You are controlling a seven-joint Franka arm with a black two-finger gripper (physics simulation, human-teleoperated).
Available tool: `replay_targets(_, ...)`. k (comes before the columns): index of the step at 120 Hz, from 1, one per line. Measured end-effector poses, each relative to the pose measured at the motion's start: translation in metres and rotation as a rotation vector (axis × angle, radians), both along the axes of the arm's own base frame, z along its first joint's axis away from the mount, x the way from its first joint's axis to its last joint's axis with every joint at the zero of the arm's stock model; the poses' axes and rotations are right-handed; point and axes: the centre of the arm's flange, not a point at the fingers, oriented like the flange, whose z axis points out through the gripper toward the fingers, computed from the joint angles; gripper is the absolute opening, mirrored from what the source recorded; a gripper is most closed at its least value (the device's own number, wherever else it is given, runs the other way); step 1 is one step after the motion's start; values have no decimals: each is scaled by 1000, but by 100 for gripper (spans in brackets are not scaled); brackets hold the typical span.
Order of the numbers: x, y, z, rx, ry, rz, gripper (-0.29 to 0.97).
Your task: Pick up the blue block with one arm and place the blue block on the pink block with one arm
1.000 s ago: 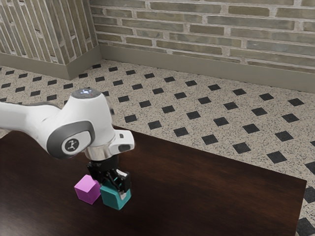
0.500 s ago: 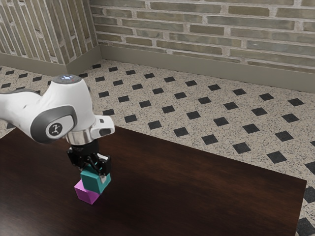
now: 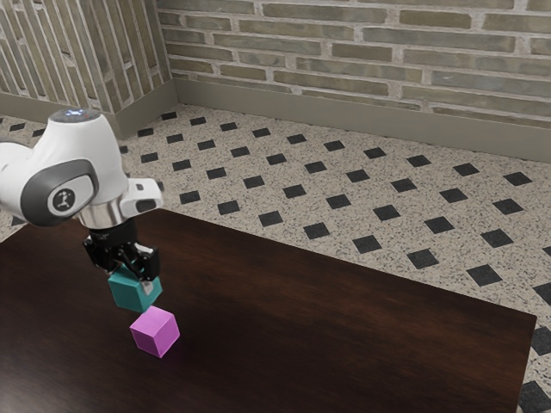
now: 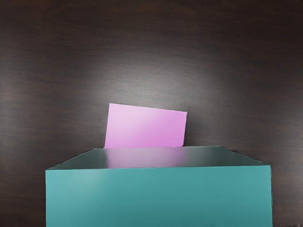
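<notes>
My black gripper (image 3: pixel 129 277) is shut on the teal-blue block (image 3: pixel 134 291), which hangs in the air above the dark table. The pink block (image 3: pixel 155 332) rests on the table just below and a little toward the exterior view's right of the held block, apart from it. In the wrist view the blue block (image 4: pixel 158 194) looms large under my hand, and the pink block (image 4: pixel 145 126) lies on the table beyond it, partly hidden behind it.
The dark wooden table (image 3: pixel 344 344) stretches toward the exterior view's right, with its far edge (image 3: pixel 370 263) running diagonally. Beyond it lie a tiled floor and brick walls. The white arm (image 3: pixel 60 185) enters from the exterior view's left.
My arm lifted the blue block off the table beside the pink block, carried it up and toward the exterior view's left, passing over the pink block; it now hangs higher, upper-left of it.
</notes>
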Motion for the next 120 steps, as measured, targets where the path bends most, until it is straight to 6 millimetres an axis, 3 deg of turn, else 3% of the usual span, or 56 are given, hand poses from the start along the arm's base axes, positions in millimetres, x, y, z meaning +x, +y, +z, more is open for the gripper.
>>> replay_targets(120, 13, 26, 0, 11, -31, -168, 37)
